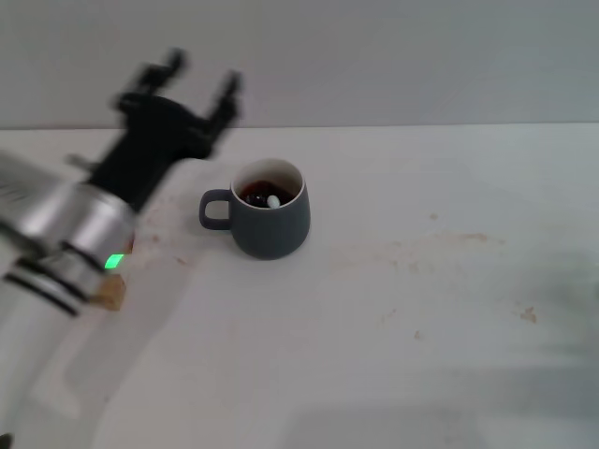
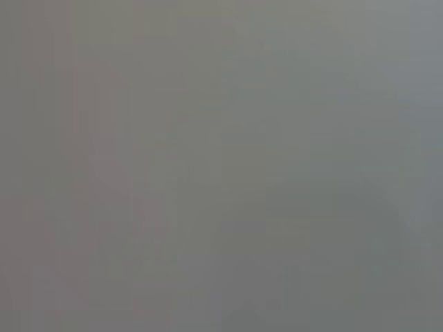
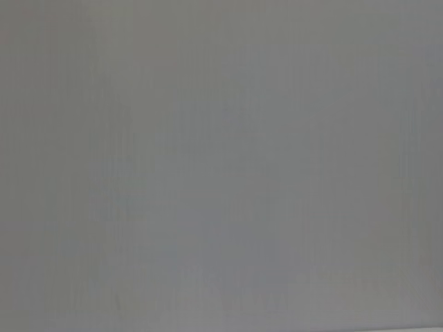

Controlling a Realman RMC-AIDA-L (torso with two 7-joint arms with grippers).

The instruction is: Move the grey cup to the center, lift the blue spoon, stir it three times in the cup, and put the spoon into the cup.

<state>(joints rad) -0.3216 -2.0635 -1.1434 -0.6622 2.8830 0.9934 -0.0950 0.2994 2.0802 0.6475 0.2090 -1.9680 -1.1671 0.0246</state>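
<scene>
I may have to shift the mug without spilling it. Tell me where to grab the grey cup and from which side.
Take the grey cup by its loop handle, approaching from the robot's left. The handle sticks out toward that side, facing the left end effector, which hangs open above and left of it. The cup stands upright with dark liquid and a pale object inside, so a level sideways grip seems safer than pinching the rim.

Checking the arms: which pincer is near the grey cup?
The left pincer, open and empty, on the grey cup's handle side. The right pincer shows in no view.
</scene>
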